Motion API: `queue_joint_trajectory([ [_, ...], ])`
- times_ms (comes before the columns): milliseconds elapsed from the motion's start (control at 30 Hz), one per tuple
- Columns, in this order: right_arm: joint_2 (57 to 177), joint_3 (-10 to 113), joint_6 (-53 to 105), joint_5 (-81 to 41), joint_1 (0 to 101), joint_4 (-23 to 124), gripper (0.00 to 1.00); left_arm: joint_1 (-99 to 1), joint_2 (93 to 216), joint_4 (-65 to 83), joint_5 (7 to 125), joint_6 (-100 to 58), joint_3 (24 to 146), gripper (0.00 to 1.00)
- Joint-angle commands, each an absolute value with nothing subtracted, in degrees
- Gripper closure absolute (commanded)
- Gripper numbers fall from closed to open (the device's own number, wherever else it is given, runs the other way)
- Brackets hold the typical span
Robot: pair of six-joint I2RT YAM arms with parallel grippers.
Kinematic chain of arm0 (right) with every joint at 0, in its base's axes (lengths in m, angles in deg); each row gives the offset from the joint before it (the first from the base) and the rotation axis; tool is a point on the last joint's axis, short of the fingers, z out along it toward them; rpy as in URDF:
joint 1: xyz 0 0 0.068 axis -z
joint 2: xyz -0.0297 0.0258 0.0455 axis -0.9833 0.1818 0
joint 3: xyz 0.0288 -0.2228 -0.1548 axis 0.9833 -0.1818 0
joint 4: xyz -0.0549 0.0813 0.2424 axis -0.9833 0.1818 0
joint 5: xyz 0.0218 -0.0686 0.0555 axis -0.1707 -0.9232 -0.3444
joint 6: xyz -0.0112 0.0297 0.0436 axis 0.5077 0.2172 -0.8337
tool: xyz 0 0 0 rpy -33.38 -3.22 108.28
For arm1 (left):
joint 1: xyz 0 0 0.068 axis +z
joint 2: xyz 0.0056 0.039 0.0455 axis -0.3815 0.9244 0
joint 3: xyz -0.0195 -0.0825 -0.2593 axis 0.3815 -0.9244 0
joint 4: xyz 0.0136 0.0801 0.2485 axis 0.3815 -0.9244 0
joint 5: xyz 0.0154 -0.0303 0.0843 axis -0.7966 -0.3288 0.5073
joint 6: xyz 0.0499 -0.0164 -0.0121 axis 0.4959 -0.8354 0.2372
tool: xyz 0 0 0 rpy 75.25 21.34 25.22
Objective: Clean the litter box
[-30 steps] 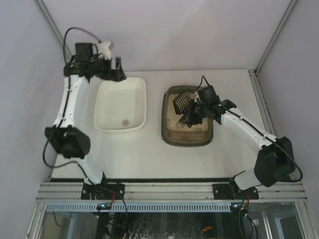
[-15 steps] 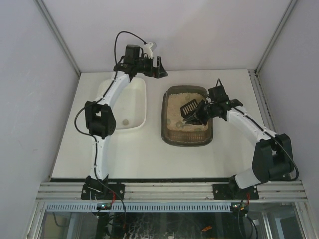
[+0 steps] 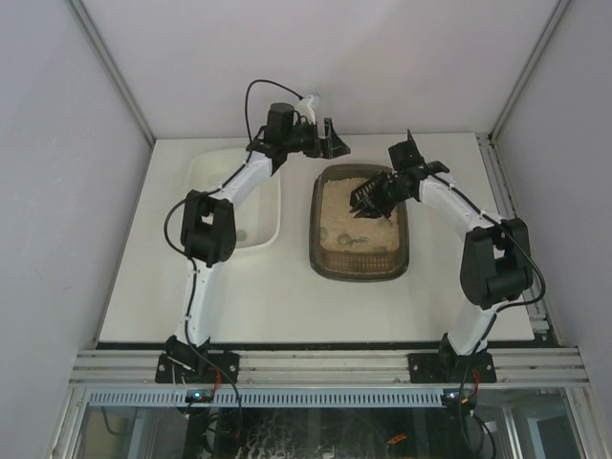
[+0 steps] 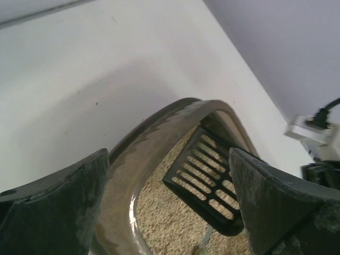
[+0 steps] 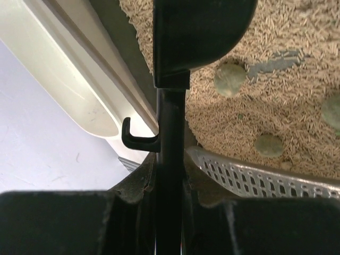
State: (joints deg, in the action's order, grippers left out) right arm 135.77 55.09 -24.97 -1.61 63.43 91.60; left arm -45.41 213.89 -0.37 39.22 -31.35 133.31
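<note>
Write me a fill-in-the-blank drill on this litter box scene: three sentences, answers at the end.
1. The right gripper has its jaws ____ on the handle of the black slotted scoop.
2. The left gripper hovers at the far corner of the litter box with its jaws ____.
3. In the top view, the white tub stands to the ____ of the litter box.
Missing words: shut; open; left.

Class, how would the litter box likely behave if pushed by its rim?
The litter box likely slides rather than tips: it is low and wide. Its litter probably makes it fairly heavy, and being loose pellets, it may shift.
</note>
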Motion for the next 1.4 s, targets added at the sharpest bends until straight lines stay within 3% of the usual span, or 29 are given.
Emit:
queue_joint_trajectory([
  [0, 139.0, 59.0, -23.4, -1.7, 64.6, 92.4, 1.00, -44.8, 212.8, 8.1, 35.3, -37.1, 132.0, 0.02],
  [667, 143.1, 57.6, -24.5, 1.1, 66.4, 86.0, 1.00, -46.4, 214.2, 9.0, 31.2, -37.6, 125.5, 0.00],
  [1000, 147.4, 53.4, -28.6, 7.9, 66.9, 74.1, 1.00, -46.8, 213.3, 9.3, 30.9, -37.6, 123.6, 0.00],
  [1367, 148.6, 41.8, -35.4, 13.8, 68.1, 50.0, 1.00, -46.8, 212.7, 8.8, 30.0, -36.9, 121.8, 0.00],
])
